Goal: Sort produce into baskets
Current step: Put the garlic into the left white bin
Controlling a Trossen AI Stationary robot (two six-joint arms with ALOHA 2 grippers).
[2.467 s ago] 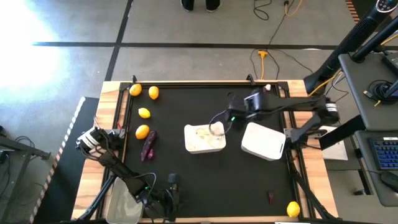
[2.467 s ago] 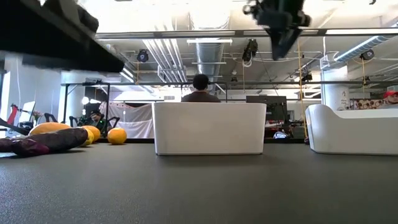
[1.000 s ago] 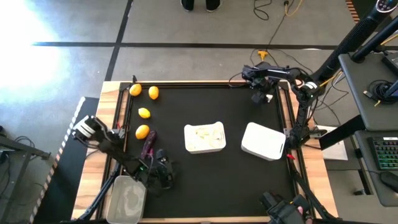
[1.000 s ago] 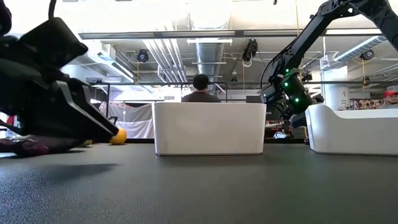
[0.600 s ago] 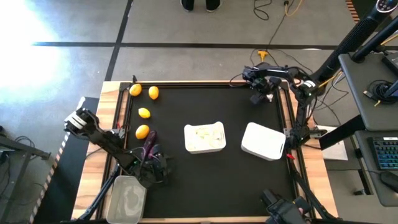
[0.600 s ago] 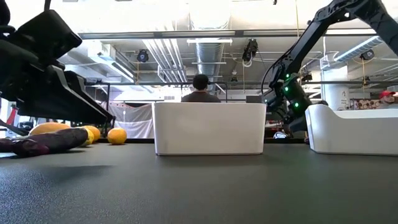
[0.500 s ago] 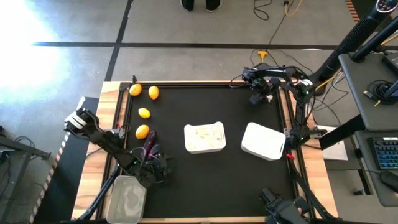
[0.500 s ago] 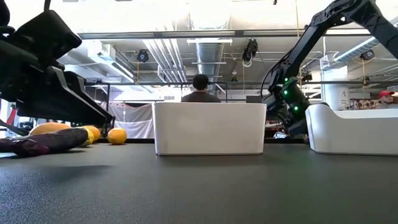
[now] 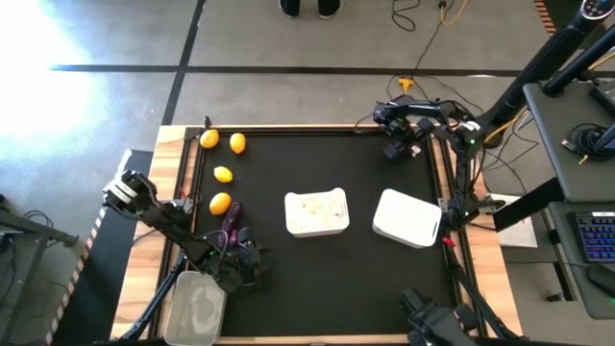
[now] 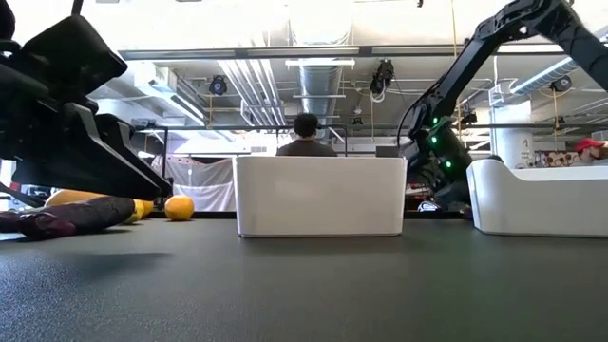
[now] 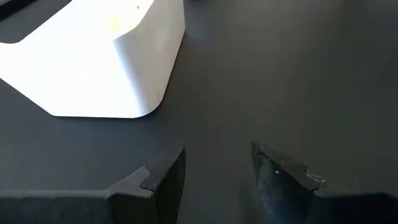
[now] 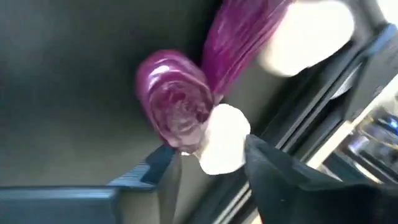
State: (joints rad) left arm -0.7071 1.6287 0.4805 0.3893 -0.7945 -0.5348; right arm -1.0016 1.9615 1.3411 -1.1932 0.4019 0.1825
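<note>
- The jaws of the right gripper [image 12: 208, 165] are seen parted and low at the far right corner of the table [image 9: 384, 279], with a small white garlic bulb [image 12: 222, 140] between them and a purple vegetable [image 12: 177, 106] touching that bulb; whether the bulb is already pinched cannot be told.
- The jaws of the left gripper [image 11: 214, 168] are seen apart with nothing between them, low over the mat near the front left, beside another purple vegetable [image 9: 230, 220].
- The step in hand is judged to be the pick of the garlic bulb alone.
- The closure is best centred on the bulb, so that the purple vegetable is not caught or dragged along.
- The raised table edge lies close by, so a straight lift is advised before any sideways travel.
- The middle white tray [image 9: 316, 212], which already holds pale pieces, is judged the likely target; the other white tray [image 9: 406, 217] and the clear tub [image 9: 195, 306] are left for other kinds.
- Four yellow and orange fruits remain unsorted at the far left.
</note>
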